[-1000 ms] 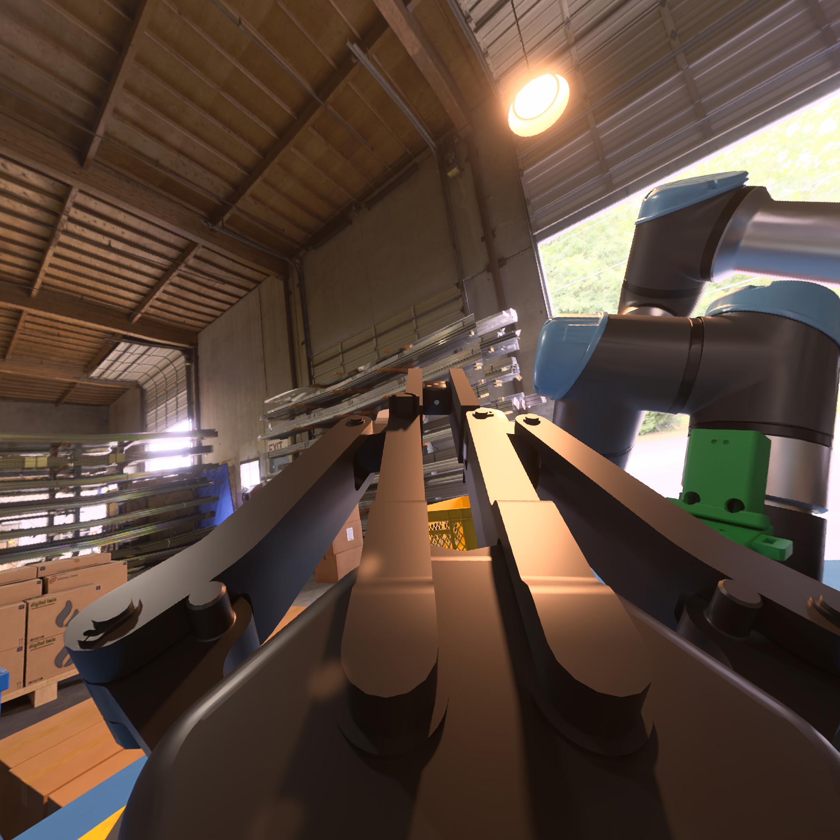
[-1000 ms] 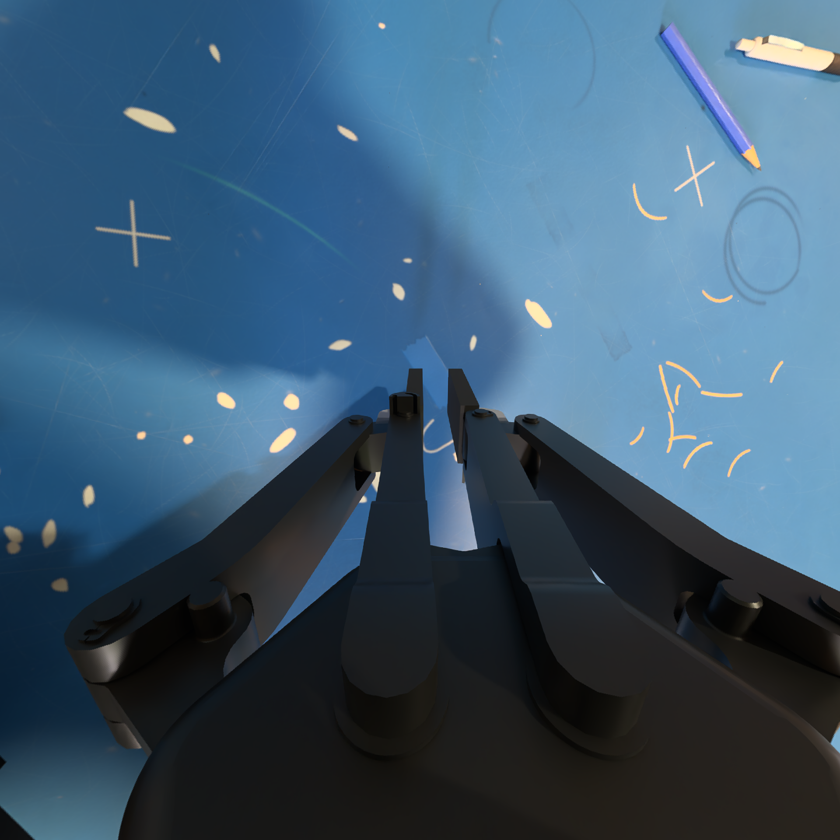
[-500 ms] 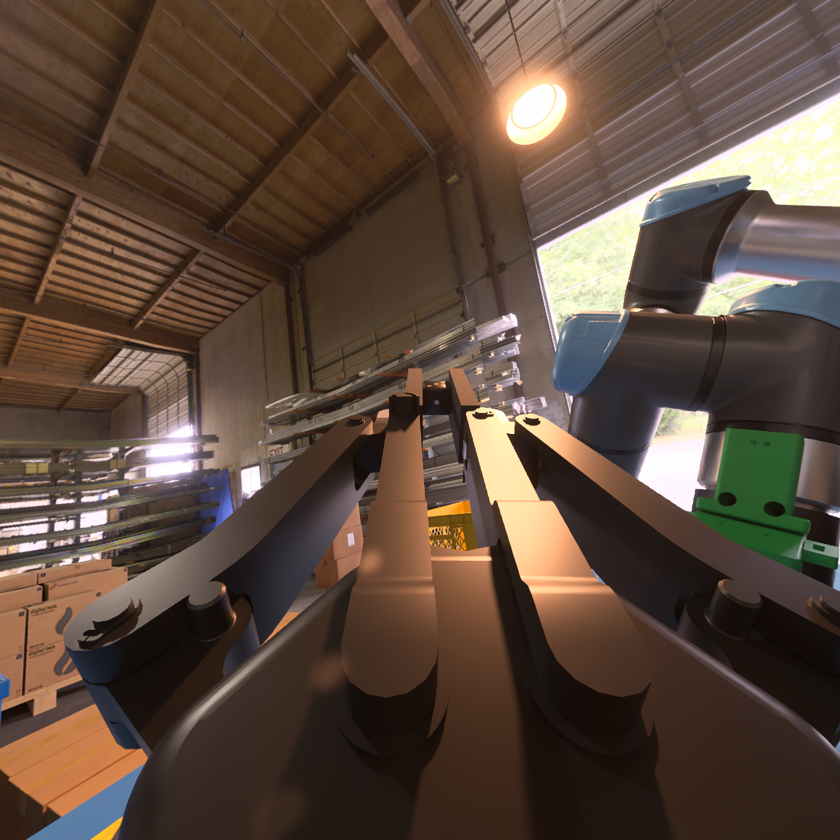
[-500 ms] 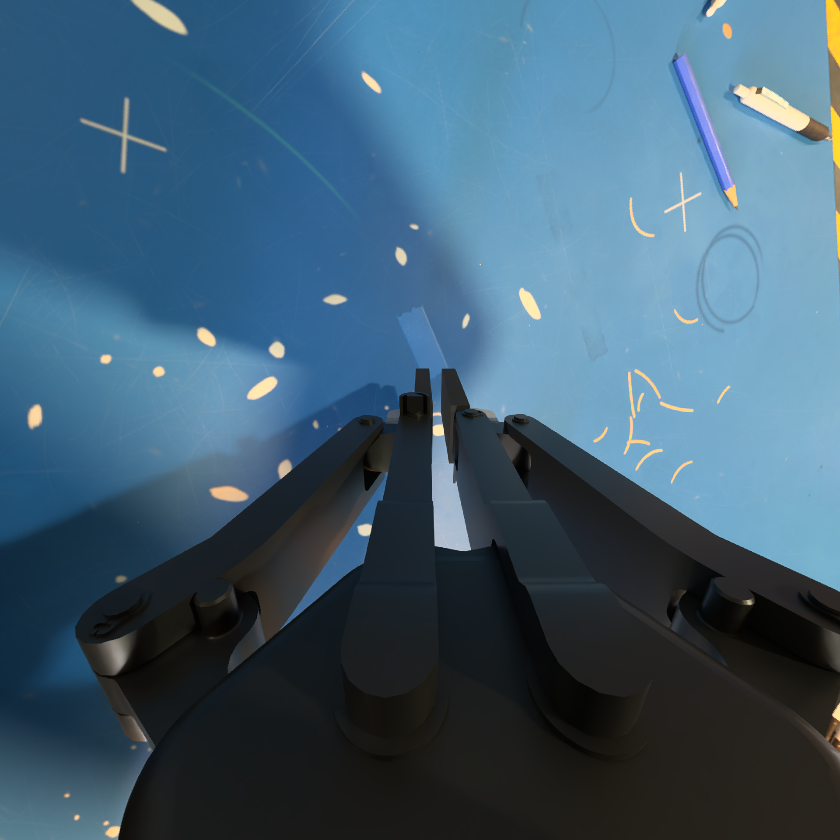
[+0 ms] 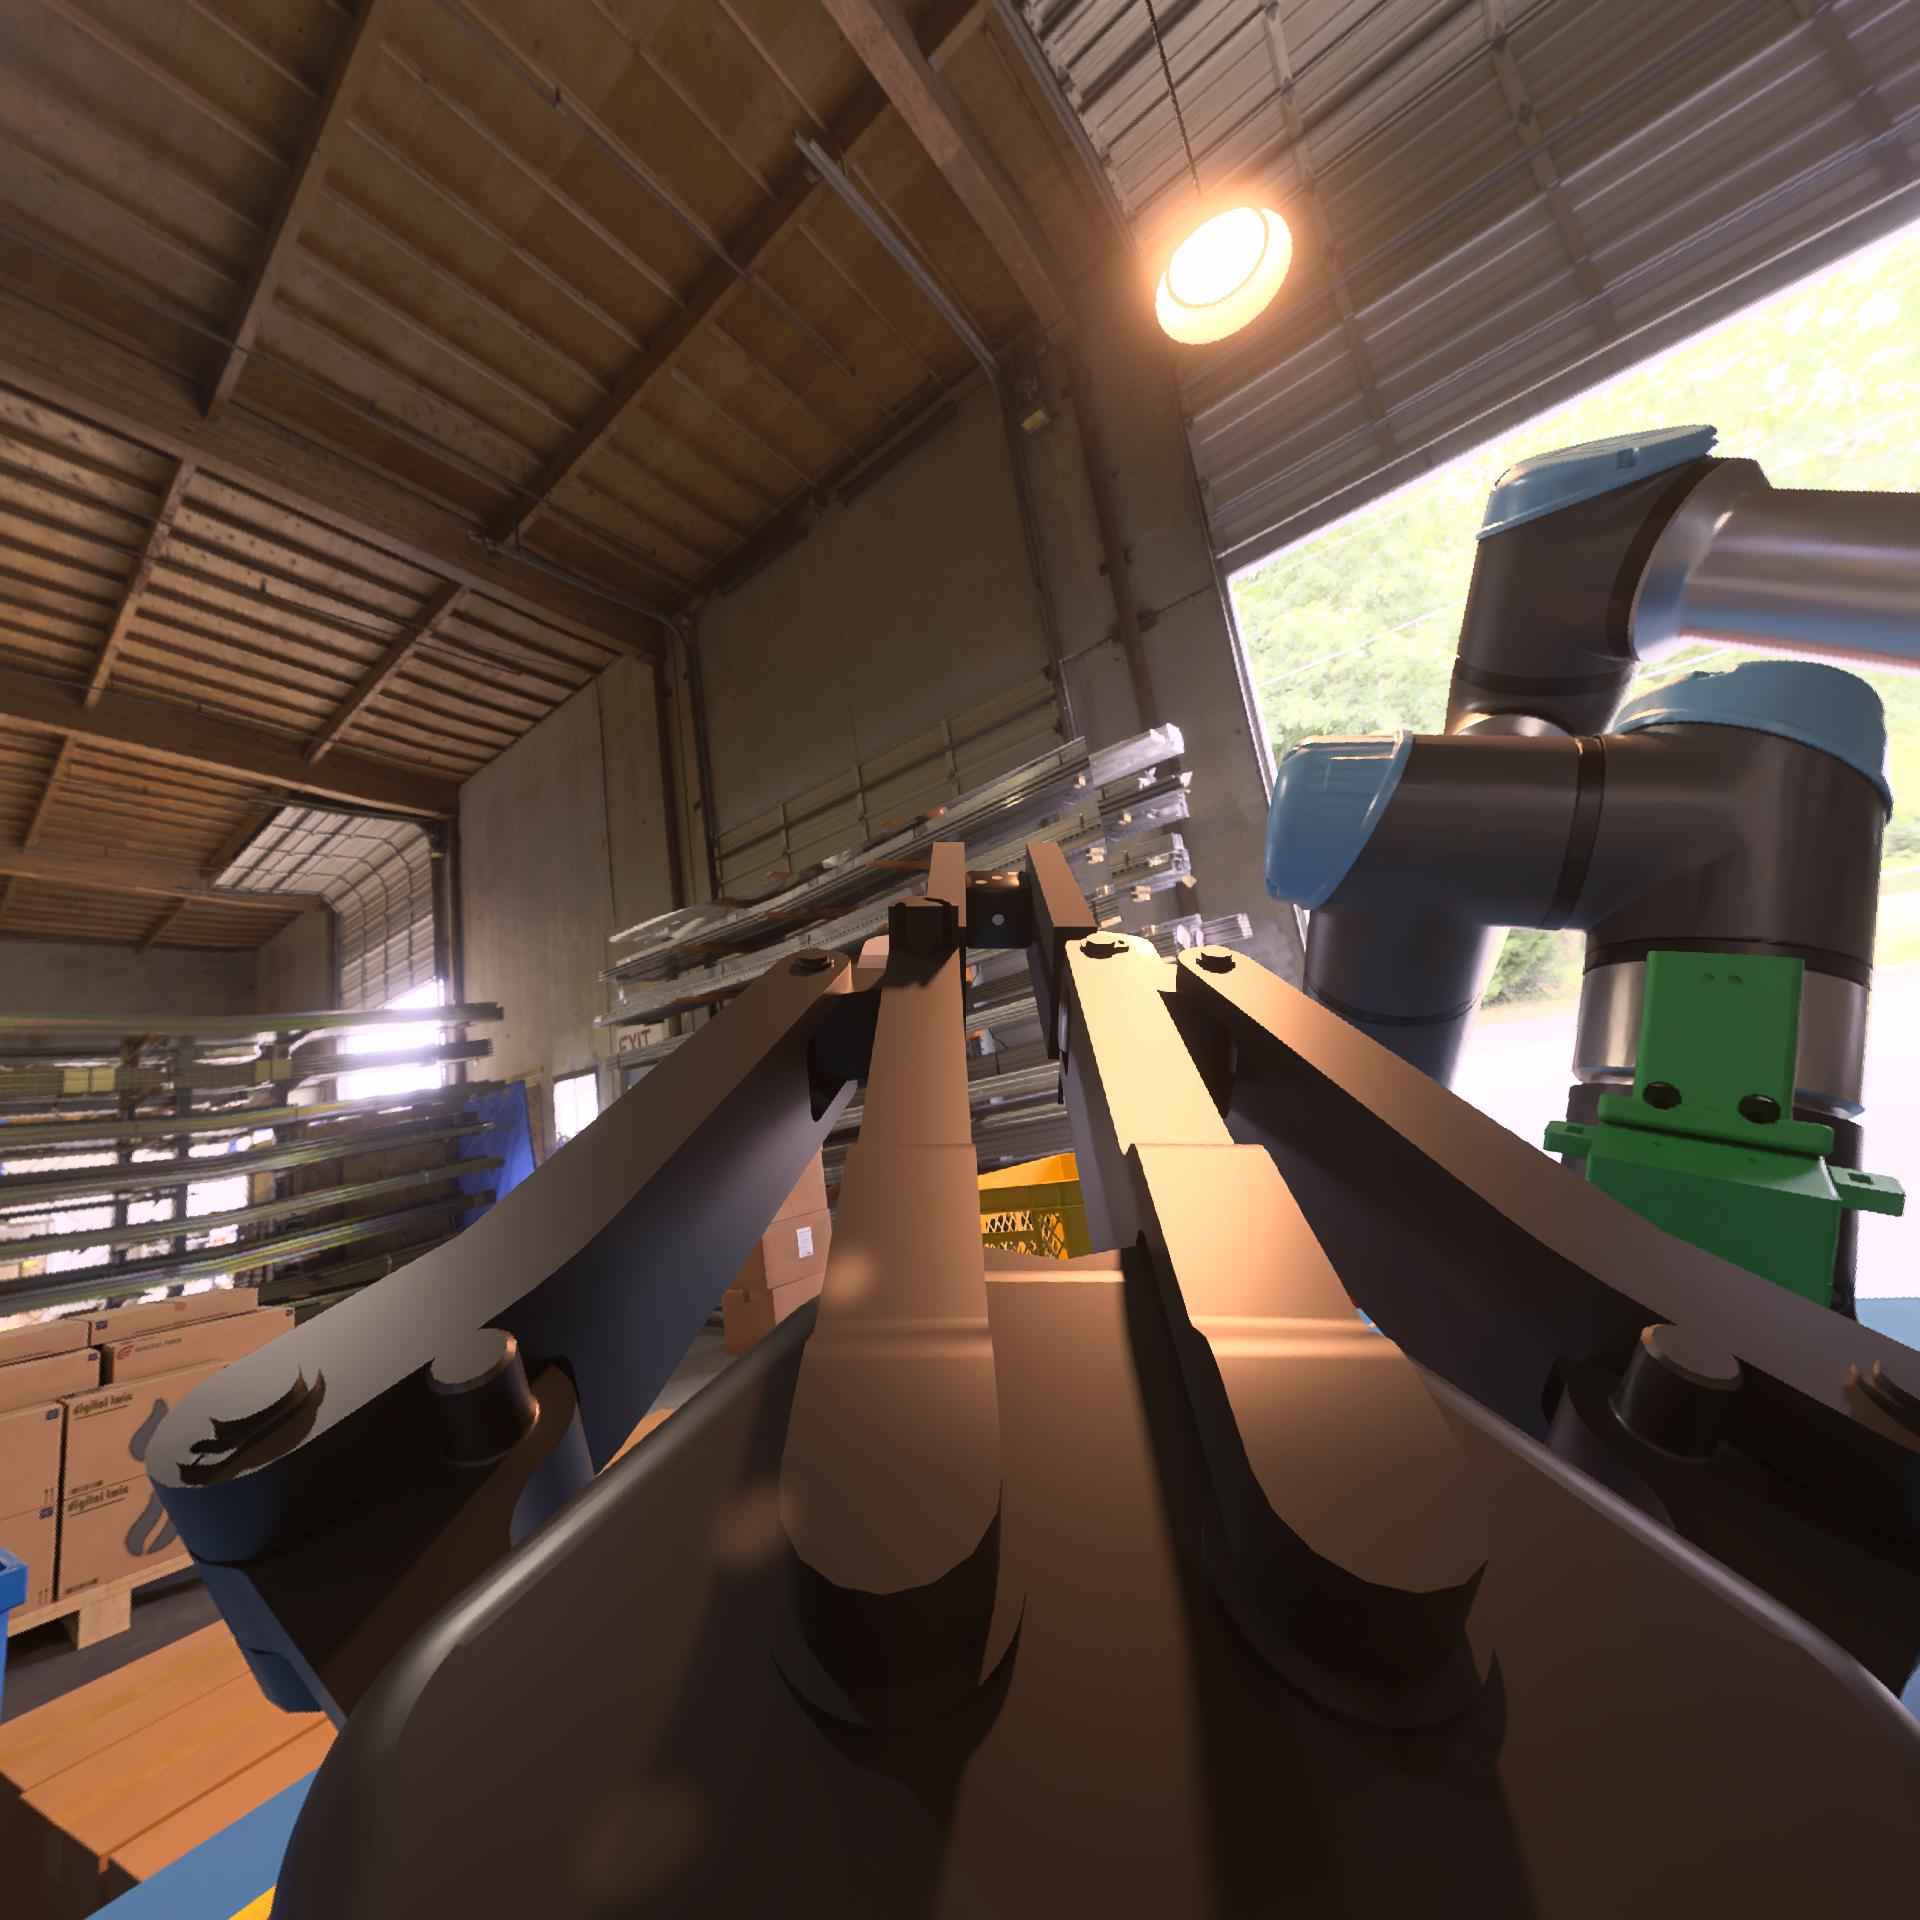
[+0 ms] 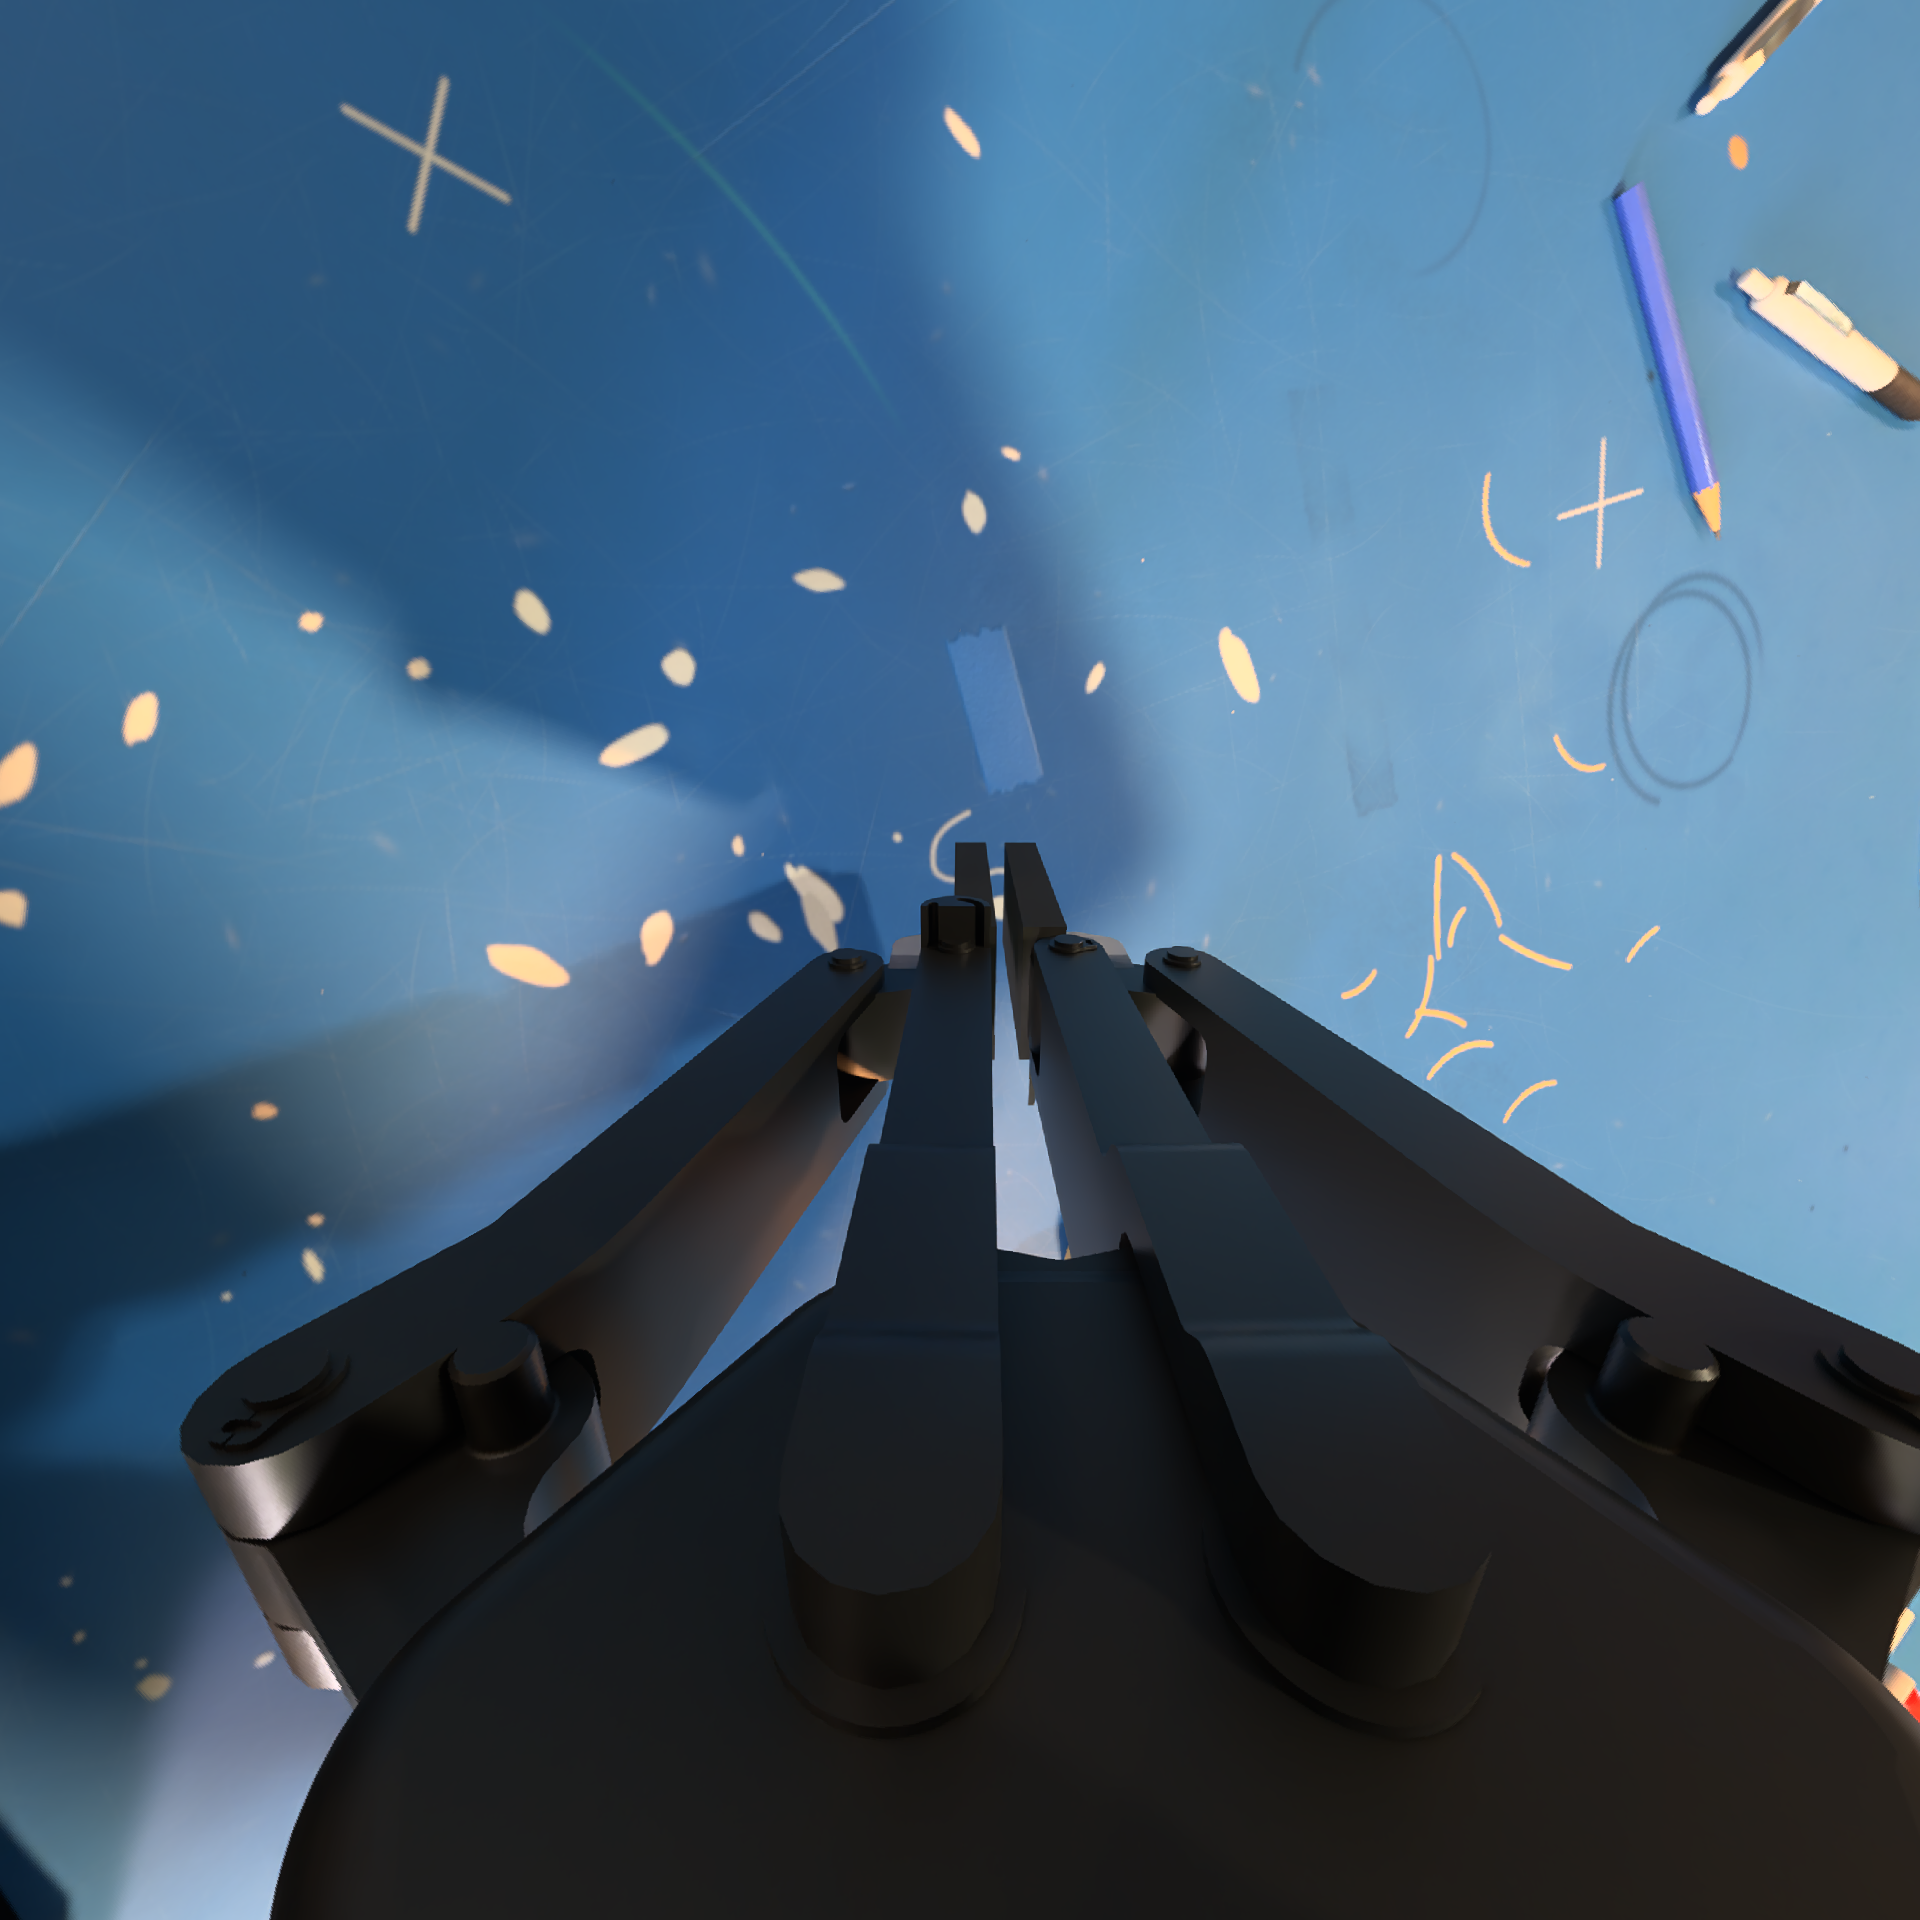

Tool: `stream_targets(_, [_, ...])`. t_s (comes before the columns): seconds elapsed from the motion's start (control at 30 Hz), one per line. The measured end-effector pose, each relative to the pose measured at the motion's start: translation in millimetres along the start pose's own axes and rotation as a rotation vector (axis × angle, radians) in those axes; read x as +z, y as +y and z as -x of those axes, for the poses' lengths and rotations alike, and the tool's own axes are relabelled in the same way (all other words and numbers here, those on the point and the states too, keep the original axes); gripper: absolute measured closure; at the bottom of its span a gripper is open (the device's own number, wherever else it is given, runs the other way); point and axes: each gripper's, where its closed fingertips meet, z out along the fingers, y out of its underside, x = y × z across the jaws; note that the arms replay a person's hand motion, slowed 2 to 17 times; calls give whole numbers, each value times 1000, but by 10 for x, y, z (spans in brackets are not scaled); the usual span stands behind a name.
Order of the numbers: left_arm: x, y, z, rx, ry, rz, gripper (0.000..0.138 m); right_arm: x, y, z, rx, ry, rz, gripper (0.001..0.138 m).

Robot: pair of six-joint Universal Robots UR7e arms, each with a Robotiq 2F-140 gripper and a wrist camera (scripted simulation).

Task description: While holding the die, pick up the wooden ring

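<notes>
In the left wrist view my left gripper (image 5: 992, 883) points up into the hall, shut on a small dark die (image 5: 995, 916) with a pale pip, pinched between the fingertips. In the right wrist view my right gripper (image 6: 995, 873) points down at the blue tabletop (image 6: 1195, 312). Its fingers stand almost together with only a thin slit, and I see nothing between them. The wooden ring is not in either view. The right arm (image 5: 1558, 821), with a green mount (image 5: 1725, 1122), shows at the right of the left wrist view.
A blue pencil (image 6: 1665, 353) and a white pen (image 6: 1823, 338) lie at the tabletop's far right, with the end of another pen at the top edge. A strip of blue tape (image 6: 994, 717) lies just ahead of the right fingertips. Racks, boxes and a yellow crate (image 5: 1023, 1210) stand far off.
The right gripper's fingers have closed from a clear gap to a thin slit, and its view has shifted over the table. The left gripper keeps the die; the right arm has moved right.
</notes>
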Motion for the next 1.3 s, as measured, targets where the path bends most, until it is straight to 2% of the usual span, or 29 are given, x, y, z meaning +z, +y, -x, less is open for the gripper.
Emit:
stream_targets(0.23, [-3,-2,5,1,-2,0,123,-61,174,32,-88,-31,30,135])
stream_targets(0.5, [-3,2,7,2,-3,2,123,-138,437,25,-154,-45,81,136])
stream_targets(0.77, [0,6,3,5,-2,5,123,-221,633,26,-245,-51,85,136])
stream_targets(1.3, [23,51,-10,8,-1,19,123,-358,1151,-128,-291,-32,177,136])
